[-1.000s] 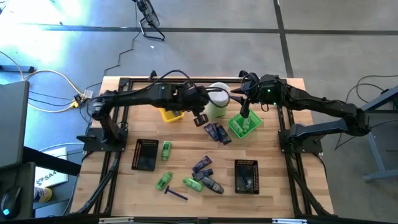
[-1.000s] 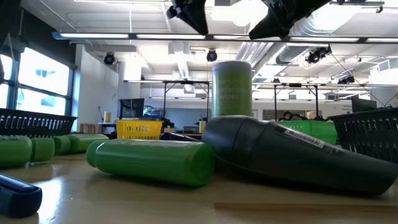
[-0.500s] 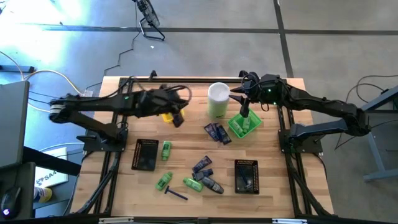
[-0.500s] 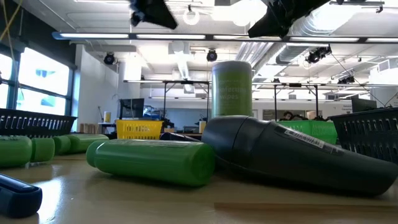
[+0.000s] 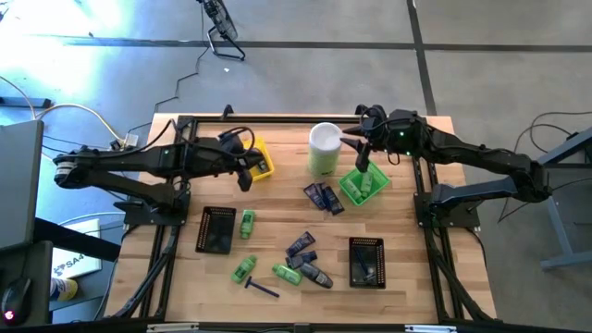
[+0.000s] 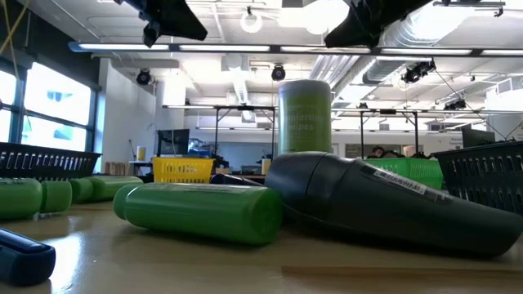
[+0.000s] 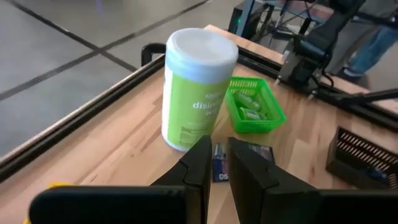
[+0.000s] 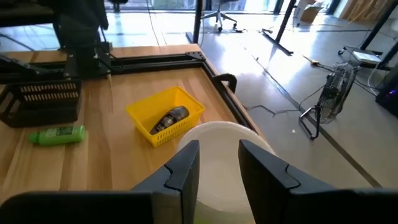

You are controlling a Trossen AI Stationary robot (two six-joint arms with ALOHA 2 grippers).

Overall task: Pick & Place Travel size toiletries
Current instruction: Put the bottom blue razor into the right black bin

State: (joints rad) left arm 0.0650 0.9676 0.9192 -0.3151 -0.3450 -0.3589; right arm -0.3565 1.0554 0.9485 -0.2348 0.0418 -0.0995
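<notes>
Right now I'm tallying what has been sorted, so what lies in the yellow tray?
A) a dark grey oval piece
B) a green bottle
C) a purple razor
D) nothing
A: the right wrist view shows one dark grey oval piece lying inside the yellow tray, with no other item in it.

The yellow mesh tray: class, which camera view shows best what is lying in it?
The right wrist view: it looks down into the yellow mesh tray and shows one dark grey oval piece inside. The high view has the tray partly under the left arm; the low view shows only its side; the left wrist view misses it.
</notes>
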